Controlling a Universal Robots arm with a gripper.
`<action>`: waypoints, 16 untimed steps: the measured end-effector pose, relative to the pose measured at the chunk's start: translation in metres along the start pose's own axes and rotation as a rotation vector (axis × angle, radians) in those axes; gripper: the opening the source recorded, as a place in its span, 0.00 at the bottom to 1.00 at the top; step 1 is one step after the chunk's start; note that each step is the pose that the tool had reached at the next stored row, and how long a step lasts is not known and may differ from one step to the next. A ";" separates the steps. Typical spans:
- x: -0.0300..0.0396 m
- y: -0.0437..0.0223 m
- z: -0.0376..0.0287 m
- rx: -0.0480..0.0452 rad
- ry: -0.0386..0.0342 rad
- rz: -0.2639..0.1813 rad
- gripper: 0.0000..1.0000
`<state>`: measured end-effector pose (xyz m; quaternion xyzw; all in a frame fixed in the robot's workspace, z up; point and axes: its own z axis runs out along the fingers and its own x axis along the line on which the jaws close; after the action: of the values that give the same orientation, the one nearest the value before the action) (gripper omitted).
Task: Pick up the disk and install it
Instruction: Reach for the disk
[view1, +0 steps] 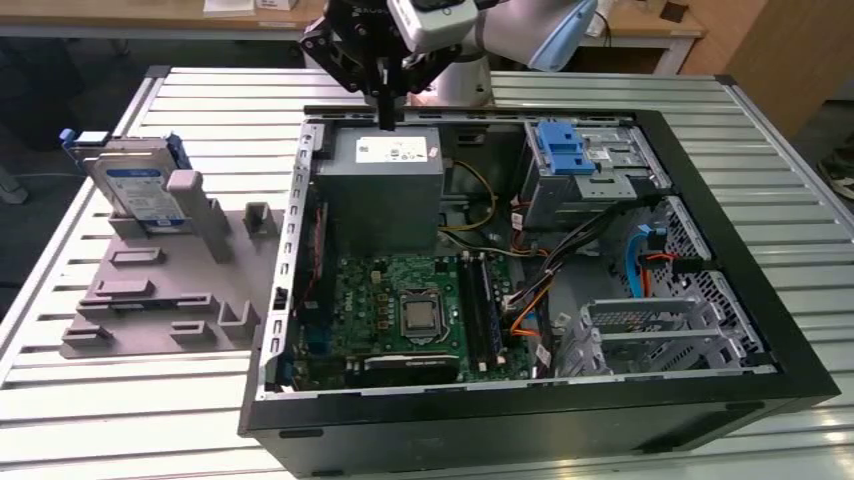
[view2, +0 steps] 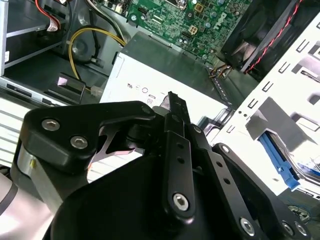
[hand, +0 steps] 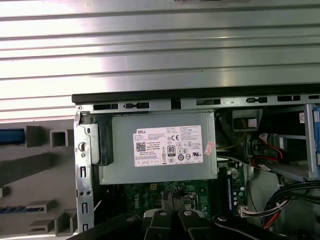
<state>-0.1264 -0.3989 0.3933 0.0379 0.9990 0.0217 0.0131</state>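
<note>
We count one gripper on the arm: black, built of linked metal fingers. Its jaws are closed against each other with nothing between them. In the exterior view it hangs tip-down over the far end of the power-supply box, near the case wall. We cannot tell whether the tip touches anything.

We count one disk – a flat rectangular silver metal drive with a white-and-blue label and a blue plastic frame around its edges. It stands upright on edge in a slot of the one grey moulded holder plate. The holder plate lies on the slatted silver metal bench at the exterior view's left, just beside the case. The disk is well apart from the gripper.

One black open computer case lies on its side on the bench. Inside it we count:
- one large grey power-supply box carrying one white sticker, also seen below the gripper in the first wrist view;
- one green circuit board, just beside the power-supply box;
- one blue ridged plastic latch on a silver metal cage – in the far corner, at the exterior view's right.
</note>
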 end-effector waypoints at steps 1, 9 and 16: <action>0.0005 0.0000 0.0000 0.0000 0.0000 0.000 0.11; 0.0047 -0.0004 0.0000 0.0000 0.0000 0.000 0.11; 0.0089 -0.0007 0.0000 0.0000 0.0000 0.000 0.11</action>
<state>-0.1354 -0.3989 0.3930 0.0379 0.9990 0.0217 0.0130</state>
